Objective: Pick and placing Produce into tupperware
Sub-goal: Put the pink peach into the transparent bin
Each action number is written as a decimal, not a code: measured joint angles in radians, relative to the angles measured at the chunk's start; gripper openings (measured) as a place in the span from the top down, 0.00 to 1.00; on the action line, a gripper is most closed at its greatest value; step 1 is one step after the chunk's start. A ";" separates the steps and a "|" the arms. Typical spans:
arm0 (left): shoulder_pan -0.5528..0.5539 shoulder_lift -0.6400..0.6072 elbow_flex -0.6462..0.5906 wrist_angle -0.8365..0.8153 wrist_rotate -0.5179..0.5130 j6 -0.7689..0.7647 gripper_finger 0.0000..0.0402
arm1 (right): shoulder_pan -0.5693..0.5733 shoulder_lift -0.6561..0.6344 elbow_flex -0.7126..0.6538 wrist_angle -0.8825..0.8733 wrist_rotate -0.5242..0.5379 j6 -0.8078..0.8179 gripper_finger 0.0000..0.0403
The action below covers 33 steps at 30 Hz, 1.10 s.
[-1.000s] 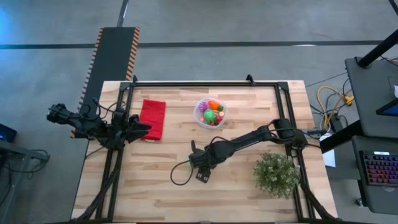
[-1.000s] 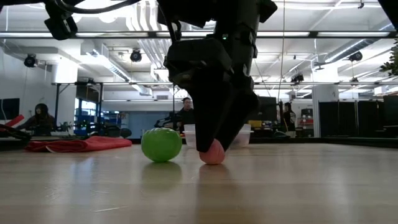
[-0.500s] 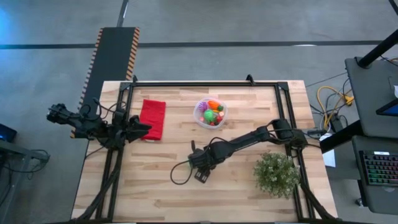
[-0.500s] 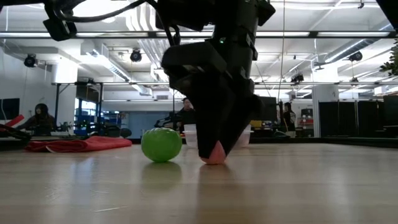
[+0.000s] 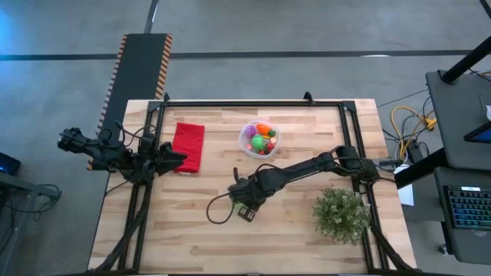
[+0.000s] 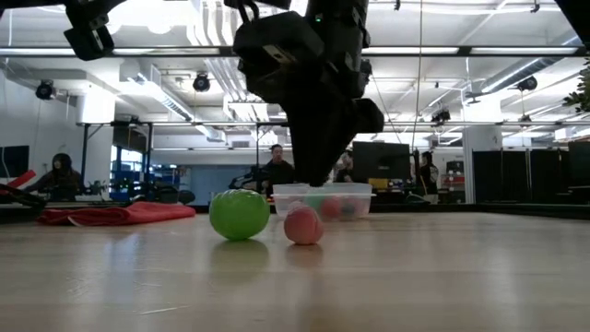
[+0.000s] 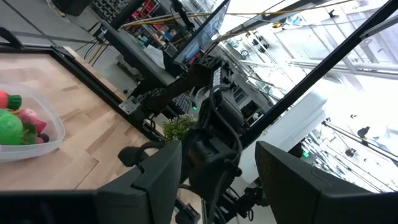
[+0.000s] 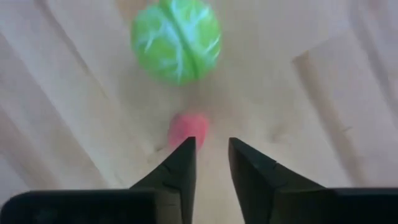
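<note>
Right tool (image 8: 210,155) hovering above small pink piece (image 6: 303,225) on surface (image 5: 307,230), fingers slightly apart, gripping nothing. Green ball (image 6: 239,214) just beside pink one. Tupperware (image 5: 247,144) farther back, already some produce inside. Left tool (image 7: 211,180) parked by red cloth (image 5: 188,146), fingers apart.

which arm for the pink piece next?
Right. Its gripper hangs directly over the pink piece, jaws open, beside the green ball. The left gripper waits by the red cloth.
</note>
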 joint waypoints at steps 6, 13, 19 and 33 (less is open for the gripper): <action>0.000 0.000 0.000 -0.001 0.004 0.002 0.52 | -0.002 0.046 0.005 0.000 -0.097 0.013 0.62; 0.000 0.000 0.000 -0.001 0.005 0.002 0.52 | -0.003 0.135 0.085 -0.002 -0.118 0.027 0.45; 0.000 -0.001 0.000 0.000 0.005 -0.025 0.52 | -0.005 0.193 0.170 -0.082 -0.083 0.025 0.48; 0.000 -0.001 0.000 0.002 0.006 -0.027 0.52 | -0.003 0.200 0.209 -0.153 -0.047 0.018 0.79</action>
